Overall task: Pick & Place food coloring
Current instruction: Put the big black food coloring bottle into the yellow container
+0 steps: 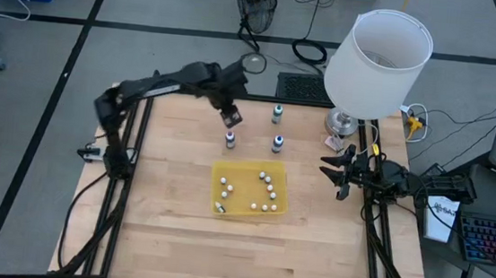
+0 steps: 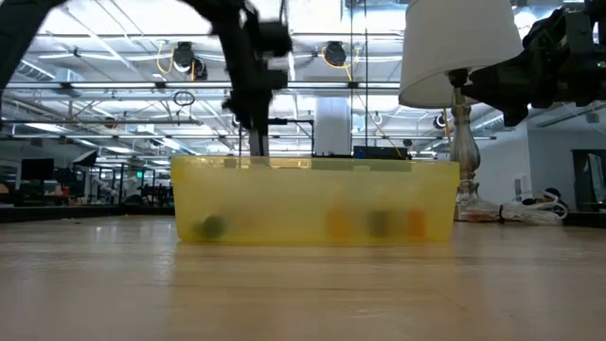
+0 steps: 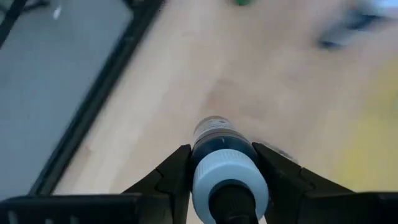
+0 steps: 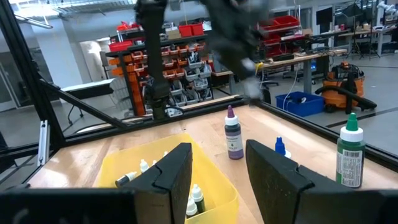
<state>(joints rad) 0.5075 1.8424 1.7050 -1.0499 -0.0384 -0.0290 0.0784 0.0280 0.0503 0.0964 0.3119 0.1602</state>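
Three food coloring bottles stand upright on the wooden table beyond the yellow tray (image 1: 250, 169): a green one (image 1: 276, 114), a purplish one (image 1: 230, 139) and a blue one (image 1: 277, 142). My left gripper (image 1: 229, 116) hangs above the table just beyond the purplish bottle, shut on another bottle (image 3: 217, 144) with a dark blue body and a pale cap. My right gripper (image 4: 217, 155) waits at the table's right edge, level and open, with nothing between its fingers. My left gripper pinches the dark blue bottle between its two fingers (image 3: 179, 163), at the body's sides just below the pale cap (image 3: 230, 180). The fingers come steeply from above and lie along the bottle. The cap end is toward the wrist, and the bottle is lifted clear of the table.
The yellow tray (image 2: 312, 204) holds several small white-capped things (image 1: 266, 193). A lamp with a white shade (image 1: 377, 51) stands at the table's far right corner. Bare wood lies to the left of and in front of the tray.
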